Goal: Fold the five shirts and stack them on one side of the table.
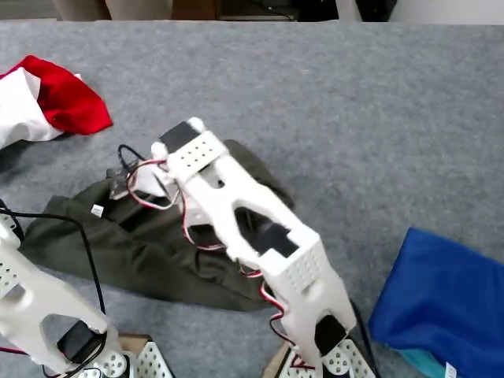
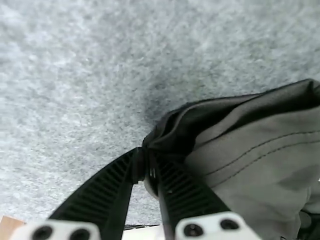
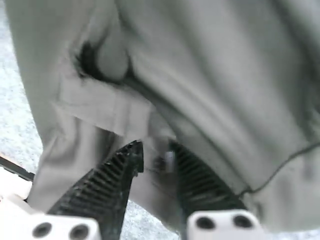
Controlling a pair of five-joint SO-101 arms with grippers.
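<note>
Left pincer [image 2: 145,167] is clamped on the edge of the dark shirt [image 1: 157,252], our right pincer [image 3: 154,152] stands slightly apart over it, and we judge most work left: a red shirt [image 1: 67,102] lies crumpled well apart from it, a blue shirt [image 1: 449,299] on its other side.

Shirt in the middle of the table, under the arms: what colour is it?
The shirt is dark olive green, clearest in the high view.

Grey felt mat [image 1: 378,94], wooden board [image 2: 6,224]
</note>
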